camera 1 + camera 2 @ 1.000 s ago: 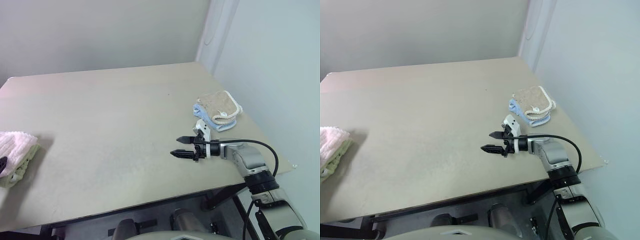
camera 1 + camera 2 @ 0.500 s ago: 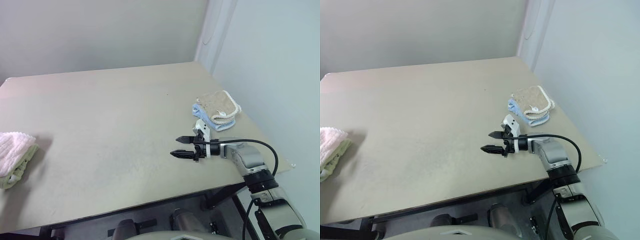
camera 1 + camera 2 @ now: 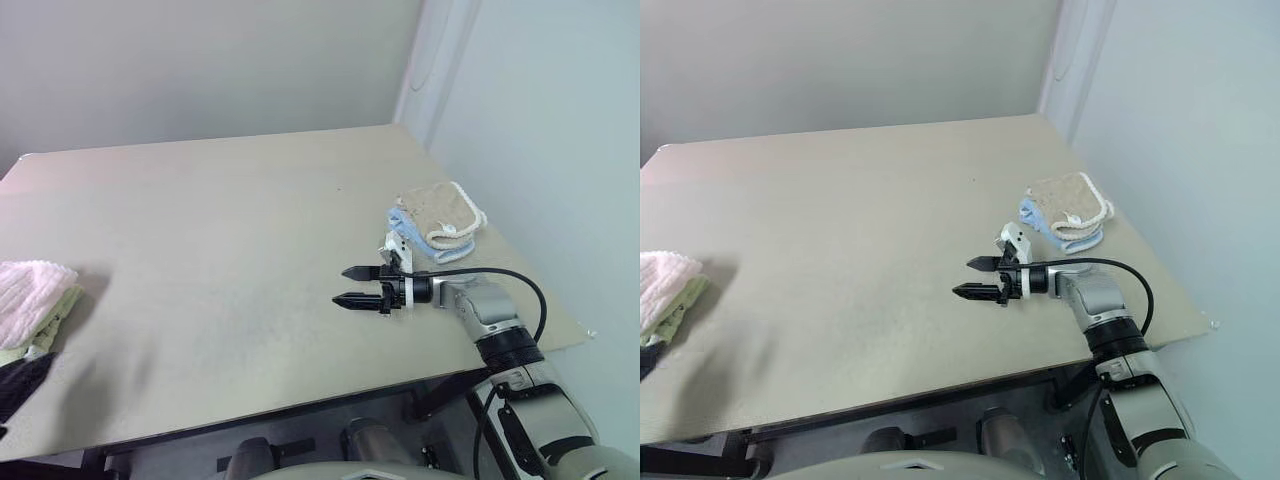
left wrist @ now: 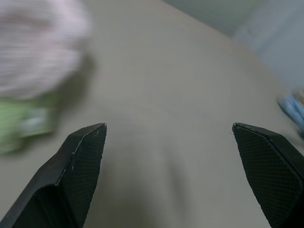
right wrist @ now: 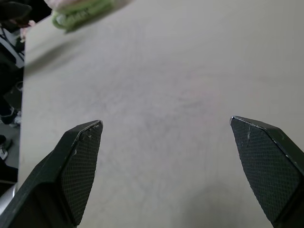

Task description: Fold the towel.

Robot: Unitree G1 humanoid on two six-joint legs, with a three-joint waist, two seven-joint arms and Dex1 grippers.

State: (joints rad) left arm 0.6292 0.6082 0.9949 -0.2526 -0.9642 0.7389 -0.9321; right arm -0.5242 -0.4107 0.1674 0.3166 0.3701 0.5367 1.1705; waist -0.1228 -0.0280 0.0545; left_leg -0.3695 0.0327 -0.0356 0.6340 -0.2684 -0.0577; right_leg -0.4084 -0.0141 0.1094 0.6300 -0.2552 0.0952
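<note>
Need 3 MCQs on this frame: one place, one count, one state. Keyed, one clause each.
1. Where does the pink towel lie?
A. on the green towel at the table's left edge
B. mid-table
C. on the tan towel

2. How many towels are stacked at the right side of the table?
A. one
B. two
C. four

3. State of the right gripper?
A. shut on a towel
B. shut, holding nothing
C. open, holding nothing

Key: 1 A, pink sits over green at the left edge. 2 B, tan lies on the blue towel. 3 C, its fingers stand apart over bare table.
</note>
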